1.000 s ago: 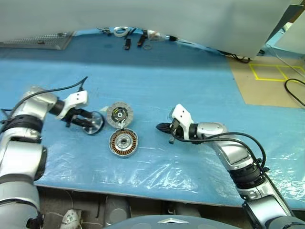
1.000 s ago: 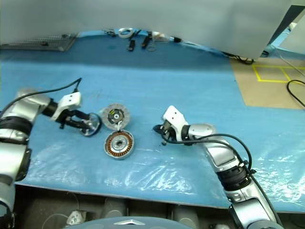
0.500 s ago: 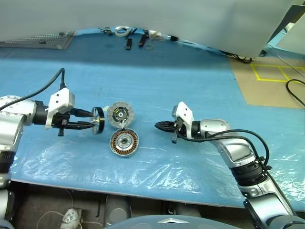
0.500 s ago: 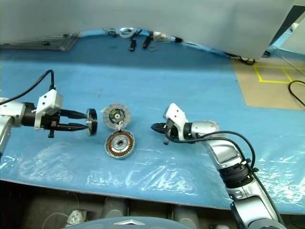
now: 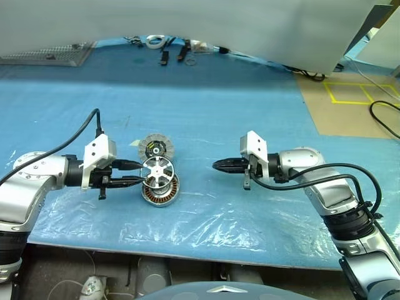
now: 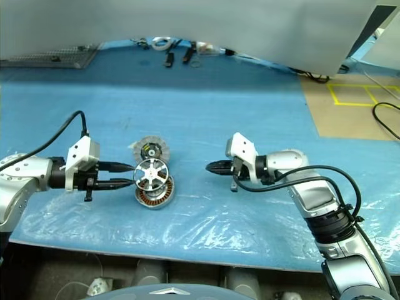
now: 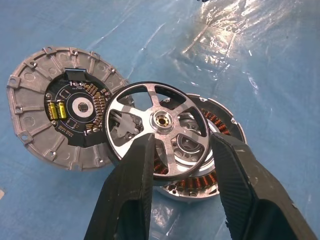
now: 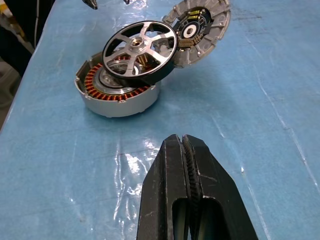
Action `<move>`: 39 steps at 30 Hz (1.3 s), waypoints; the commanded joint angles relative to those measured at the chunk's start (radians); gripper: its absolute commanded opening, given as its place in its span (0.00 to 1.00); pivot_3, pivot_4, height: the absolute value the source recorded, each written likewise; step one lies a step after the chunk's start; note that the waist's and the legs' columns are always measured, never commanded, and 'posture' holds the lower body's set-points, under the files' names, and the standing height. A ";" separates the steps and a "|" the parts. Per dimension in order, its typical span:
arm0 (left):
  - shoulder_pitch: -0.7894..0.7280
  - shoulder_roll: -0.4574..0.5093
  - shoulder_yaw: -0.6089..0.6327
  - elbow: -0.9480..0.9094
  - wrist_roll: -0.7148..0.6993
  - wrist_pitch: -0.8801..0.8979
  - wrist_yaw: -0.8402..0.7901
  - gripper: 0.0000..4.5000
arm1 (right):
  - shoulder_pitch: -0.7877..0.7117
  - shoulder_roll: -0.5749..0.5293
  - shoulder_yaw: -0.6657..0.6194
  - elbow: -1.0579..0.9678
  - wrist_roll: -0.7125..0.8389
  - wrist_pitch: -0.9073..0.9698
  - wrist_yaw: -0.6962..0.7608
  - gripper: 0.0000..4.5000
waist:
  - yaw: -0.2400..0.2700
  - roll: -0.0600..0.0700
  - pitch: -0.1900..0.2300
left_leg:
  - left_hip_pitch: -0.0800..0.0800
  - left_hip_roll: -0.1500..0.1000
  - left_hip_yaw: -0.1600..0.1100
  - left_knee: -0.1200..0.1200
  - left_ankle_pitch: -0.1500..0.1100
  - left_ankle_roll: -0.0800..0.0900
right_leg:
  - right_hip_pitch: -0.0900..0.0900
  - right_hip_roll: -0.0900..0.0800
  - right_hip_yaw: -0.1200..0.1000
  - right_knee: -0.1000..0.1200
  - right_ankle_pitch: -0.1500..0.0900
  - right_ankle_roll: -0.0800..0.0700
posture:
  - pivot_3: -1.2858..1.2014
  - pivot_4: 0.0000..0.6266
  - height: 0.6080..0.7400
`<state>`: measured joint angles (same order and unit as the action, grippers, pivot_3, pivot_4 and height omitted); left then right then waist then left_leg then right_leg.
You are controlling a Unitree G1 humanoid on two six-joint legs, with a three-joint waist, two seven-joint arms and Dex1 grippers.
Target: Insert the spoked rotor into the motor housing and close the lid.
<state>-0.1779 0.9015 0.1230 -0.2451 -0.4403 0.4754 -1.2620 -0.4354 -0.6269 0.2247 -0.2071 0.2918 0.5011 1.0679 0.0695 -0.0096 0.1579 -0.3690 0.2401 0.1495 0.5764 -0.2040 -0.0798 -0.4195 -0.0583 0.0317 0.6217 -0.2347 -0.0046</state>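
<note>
Left claw (image 7: 177,150) clear of spoked rotor (image 7: 157,128) – tilted over motor housing (image 8: 118,90); right claw (image 8: 186,165) clenched, apart.

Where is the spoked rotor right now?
The spoked rotor is held by neither gripper, tilted on the motor housing, with the lid right behind.

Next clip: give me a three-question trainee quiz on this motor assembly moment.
1. True or false: the spoked rotor is already seated flat in the motor housing.
2. Which end effector holds the rotor: A left, B right, C neither?
3. Which face of the lid is up?

Key:
1. False; it is lying tilted on the housing.
2. C; the left one is clear of it and the right one is shut and empty.
3. The face with radial marks and a black-and-yellow centre.
</note>
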 commanded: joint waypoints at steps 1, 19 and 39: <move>-0.017 0.036 0.028 -0.025 -0.031 0.017 -0.003 0.41 | -0.017 0.002 0.000 0.010 -0.010 -0.031 0.001 0.00 | 0.000 0.000 0.000 | 0.000 0.000 0.000 0.000 0.000 0.000 | 0.000 0.000 0.000 0.000 0.000 0.000 | 0.52 0.24 1.00; -0.627 0.092 -0.485 0.075 0.193 0.175 -0.220 0.99 | 0.030 0.064 0.063 0.033 -0.079 -0.049 -0.060 0.00 | 0.000 0.000 0.000 | 0.000 0.000 0.000 0.001 0.000 0.000 | 0.000 0.000 0.000 0.001 0.000 0.000 | 0.52 0.24 1.00; -0.571 0.067 -0.471 0.248 0.358 -0.563 -0.252 0.99 | 0.091 0.069 0.086 0.009 -0.120 -0.047 -0.101 0.00 | 0.014 0.000 0.000 | 0.000 0.000 0.000 0.004 0.000 0.000 | 0.001 -0.001 0.000 0.003 0.000 0.000 | 0.52 0.24 1.00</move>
<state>-0.7196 0.9741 -0.3701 0.0022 -0.0812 -0.0473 -1.4965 -0.3492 -0.5571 0.3094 -0.1583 0.1745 0.4655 0.9725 0.0831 -0.0094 0.1579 -0.3691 0.2396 0.1491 0.5801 -0.2038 -0.0797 -0.4182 -0.0591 0.0312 0.6242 -0.2345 -0.0041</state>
